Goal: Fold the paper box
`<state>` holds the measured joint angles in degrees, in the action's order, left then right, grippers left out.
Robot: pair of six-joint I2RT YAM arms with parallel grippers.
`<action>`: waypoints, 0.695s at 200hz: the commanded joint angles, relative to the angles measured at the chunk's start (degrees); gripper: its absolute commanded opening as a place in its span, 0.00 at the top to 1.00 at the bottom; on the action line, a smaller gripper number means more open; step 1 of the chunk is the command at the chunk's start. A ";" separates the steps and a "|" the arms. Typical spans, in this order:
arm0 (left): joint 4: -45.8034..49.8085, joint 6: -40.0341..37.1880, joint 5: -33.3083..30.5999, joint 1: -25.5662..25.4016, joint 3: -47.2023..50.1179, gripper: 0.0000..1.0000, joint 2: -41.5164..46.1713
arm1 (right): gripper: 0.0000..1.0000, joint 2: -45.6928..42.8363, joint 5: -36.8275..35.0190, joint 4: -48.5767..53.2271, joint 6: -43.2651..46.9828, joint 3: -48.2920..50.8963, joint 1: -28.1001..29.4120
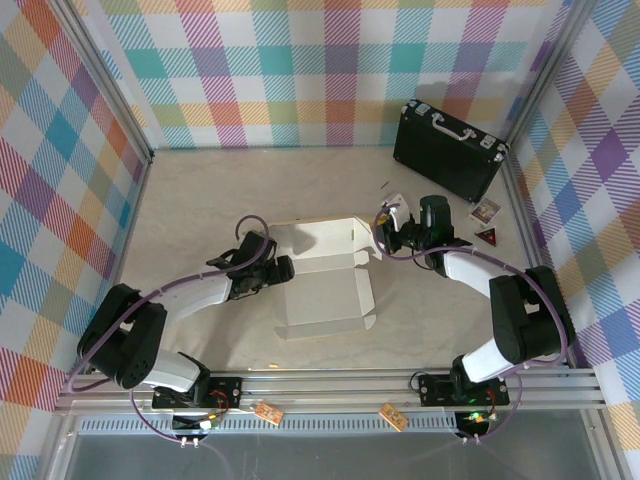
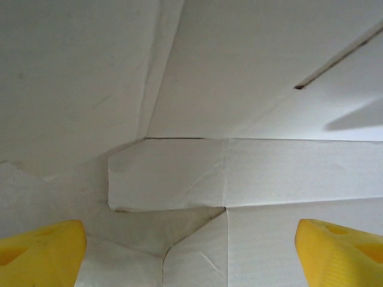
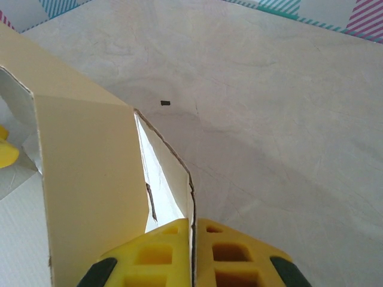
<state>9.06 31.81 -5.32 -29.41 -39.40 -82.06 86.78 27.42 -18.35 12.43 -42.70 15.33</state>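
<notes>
The right fingers [image 3: 233,254] are pressed shut on the thin edge of a raised flap of the box [image 1: 322,285]. The left fingers [image 2: 42,251] are spread wide with nothing held, and white creased panels are seen just ahead. The box, between both, is judged partly folded: flaps are raised, none tucked. Bare tabletop [image 1: 200,200] is offered beyond, and a briefcase [image 1: 445,150] is set well apart.

**Paper box [image 1: 325,290] part-folded at mid-table [image 1: 200,200]**

It is lying white side up, its near panels spreading flat. The far wall and right-hand flap are standing raised and showing their tan outer face. Creases and a slot are marking the inside.
</notes>
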 commanded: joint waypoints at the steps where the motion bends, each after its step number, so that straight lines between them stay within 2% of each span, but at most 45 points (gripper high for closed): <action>1: -2.86 -3.93 1.34 0.97 -1.92 0.11 -1.58 | 1.00 -1.09 0.40 1.14 -0.56 -1.07 -0.35; 27: -3.08 -5.20 -0.67 1.34 -2.75 0.11 -3.56 | 1.00 -0.56 0.79 2.88 -0.55 -2.14 -0.35; 96: -4.79 -5.44 -1.07 2.07 -4.28 0.11 -8.50 | 1.00 -0.04 1.17 4.90 -0.63 -3.19 -0.30; 139: -7.81 -4.05 4.44 2.15 -3.69 0.13 -7.85 | 1.00 0.05 1.15 5.28 -0.63 -3.49 -0.30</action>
<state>4.89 27.38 -5.10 -27.83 -42.59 -90.00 86.78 27.46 -13.91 11.40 -44.49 15.33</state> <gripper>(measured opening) 0.872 0.061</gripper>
